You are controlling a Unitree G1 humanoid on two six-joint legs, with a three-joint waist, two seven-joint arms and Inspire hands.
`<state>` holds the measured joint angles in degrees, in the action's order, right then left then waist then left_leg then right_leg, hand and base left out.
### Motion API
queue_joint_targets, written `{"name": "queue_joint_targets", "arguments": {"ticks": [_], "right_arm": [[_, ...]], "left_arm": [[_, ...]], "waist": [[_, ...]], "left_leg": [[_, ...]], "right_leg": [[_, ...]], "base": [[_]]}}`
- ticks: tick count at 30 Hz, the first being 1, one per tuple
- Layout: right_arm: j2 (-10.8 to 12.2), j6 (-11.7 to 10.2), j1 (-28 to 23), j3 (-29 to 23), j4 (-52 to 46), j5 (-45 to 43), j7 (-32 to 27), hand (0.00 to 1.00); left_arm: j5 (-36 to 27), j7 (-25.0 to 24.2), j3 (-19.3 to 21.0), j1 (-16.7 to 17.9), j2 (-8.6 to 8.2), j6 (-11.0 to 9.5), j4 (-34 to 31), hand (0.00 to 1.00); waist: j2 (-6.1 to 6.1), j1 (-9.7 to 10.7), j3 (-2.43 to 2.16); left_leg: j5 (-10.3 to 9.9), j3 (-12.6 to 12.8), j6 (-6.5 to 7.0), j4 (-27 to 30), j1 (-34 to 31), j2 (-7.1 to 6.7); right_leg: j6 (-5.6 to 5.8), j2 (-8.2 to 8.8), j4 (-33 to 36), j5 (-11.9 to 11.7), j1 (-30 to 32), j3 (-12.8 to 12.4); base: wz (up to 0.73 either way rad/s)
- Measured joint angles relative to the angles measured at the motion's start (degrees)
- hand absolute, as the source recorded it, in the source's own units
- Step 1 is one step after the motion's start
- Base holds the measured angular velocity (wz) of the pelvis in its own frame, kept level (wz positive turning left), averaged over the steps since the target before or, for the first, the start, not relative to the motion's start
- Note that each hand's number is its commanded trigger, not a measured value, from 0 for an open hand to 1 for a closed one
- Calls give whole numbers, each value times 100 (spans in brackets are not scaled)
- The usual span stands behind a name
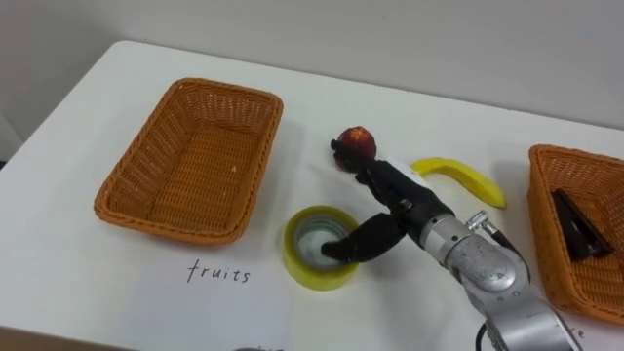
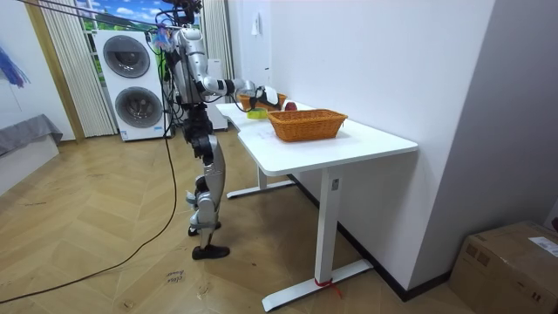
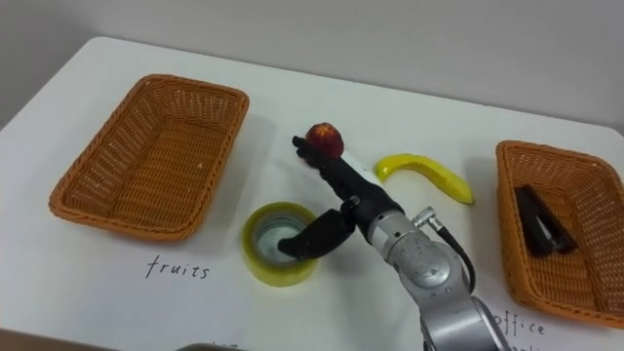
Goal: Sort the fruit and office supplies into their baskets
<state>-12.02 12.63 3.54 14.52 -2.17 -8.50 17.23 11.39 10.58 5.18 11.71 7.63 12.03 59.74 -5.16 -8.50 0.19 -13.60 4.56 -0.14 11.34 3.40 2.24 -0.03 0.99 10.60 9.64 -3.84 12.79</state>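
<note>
The fruit basket (image 1: 109,200) stands at the left. Just beside it lies the tape roll (image 1: 304,271). My right hand (image 1: 395,195) is open, thumb dipped into the roll's hole, straight fingers reaching to the apple (image 1: 358,141). Then comes the banana (image 1: 468,178), then the office basket (image 1: 546,255) holding a black stapler (image 1: 577,226).

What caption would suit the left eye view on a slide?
Right hand at a yellow tape roll, between an empty fruits basket and a banana.
</note>
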Motion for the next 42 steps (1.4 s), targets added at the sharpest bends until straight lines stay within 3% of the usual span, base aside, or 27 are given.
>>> {"name": "queue_joint_targets", "arguments": {"ticks": [6,22,35,42], "right_arm": [[120,3,0,17,190,-67,8,0],[310,16,5,60,406,-84,82,0],[340,200,125,176,449,-247,108,0],[330,372,265,225,382,-1014,467,0]], "left_arm": [[-54,-4,-205,-3,34,4,0,0],[-58,5,-212,-142,30,-35,-11,0],[-51,-4,-207,-86,68,10,-31,0],[-44,-4,-197,-80,75,145,-62,0]], "waist": [[-6,2,3],[-23,-147,4],[-76,-162,-4],[-123,-253,-3]], "left_leg": [[0,-1,0,0,3,0],[0,0,0,6,19,-1],[2,-73,-3,43,12,-5],[1,-74,-3,25,3,-6]], "right_leg": [[0,0,0,0,0,0],[0,-4,-2,0,-5,0],[0,-2,0,0,-23,31],[-2,-4,0,-1,-20,34]], "base": [[0],[0],[1],[0]]}}
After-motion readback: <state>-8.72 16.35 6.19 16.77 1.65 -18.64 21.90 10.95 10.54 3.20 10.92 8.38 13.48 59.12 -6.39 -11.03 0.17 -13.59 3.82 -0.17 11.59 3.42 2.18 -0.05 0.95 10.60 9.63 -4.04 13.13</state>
